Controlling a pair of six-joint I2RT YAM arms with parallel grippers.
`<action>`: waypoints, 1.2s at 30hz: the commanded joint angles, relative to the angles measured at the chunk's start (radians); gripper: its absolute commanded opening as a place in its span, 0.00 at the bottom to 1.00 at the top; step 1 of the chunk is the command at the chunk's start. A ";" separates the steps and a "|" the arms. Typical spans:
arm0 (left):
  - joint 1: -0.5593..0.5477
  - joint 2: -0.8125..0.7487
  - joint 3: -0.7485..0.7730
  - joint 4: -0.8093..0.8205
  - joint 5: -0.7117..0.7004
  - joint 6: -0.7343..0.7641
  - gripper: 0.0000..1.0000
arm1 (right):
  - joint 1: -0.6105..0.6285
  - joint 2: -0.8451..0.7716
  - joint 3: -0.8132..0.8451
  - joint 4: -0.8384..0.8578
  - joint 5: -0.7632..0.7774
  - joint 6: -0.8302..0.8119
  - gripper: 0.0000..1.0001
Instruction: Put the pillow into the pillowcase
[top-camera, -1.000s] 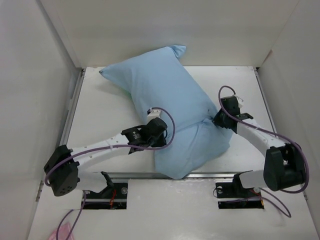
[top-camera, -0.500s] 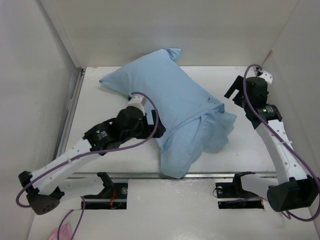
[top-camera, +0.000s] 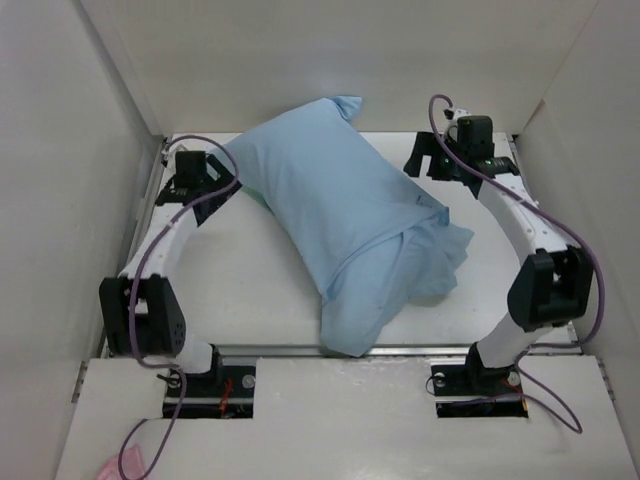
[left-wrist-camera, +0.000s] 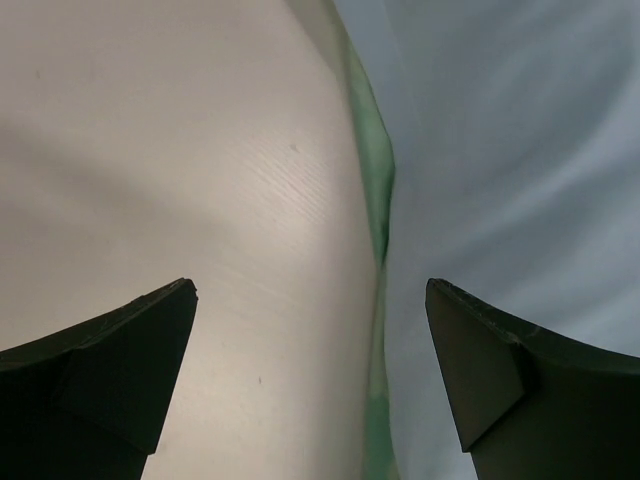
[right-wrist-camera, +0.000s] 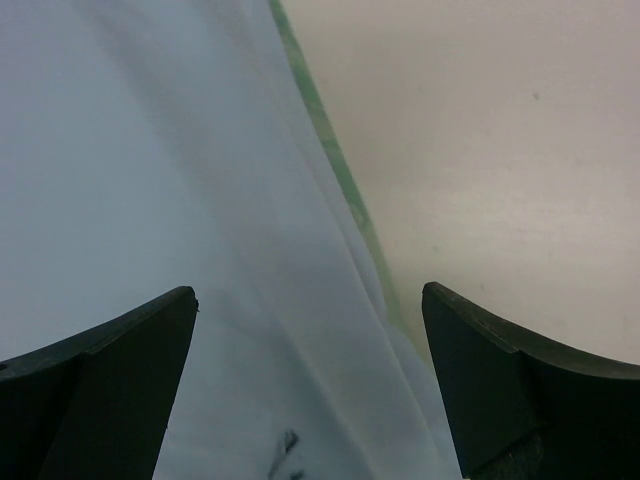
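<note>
Pillowcase (top-camera: 340, 220) lies plump and diagonal across the tabletop (top-camera: 230, 290), pillow apparently hidden inside, so the spread, empty left fingers (left-wrist-camera: 110, 370) and right fingers (right-wrist-camera: 100, 380) should lift clear without snagging cloth.

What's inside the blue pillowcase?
The pillowcase looks plump and stuffed, so something fills it, likely the pillow. Blue cloth covers it completely; no white shows. Only its green underside peeks out along the edges.
</note>
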 joint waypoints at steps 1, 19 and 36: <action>0.137 0.108 0.073 0.203 0.237 0.043 1.00 | 0.002 0.069 0.143 0.104 -0.219 -0.105 1.00; 0.227 0.912 0.864 0.331 0.578 0.095 1.00 | 0.002 -0.530 -0.339 -0.372 0.226 0.347 1.00; 0.157 0.455 0.097 0.684 0.644 0.063 0.00 | 0.098 -0.445 -0.740 0.372 -0.206 0.427 1.00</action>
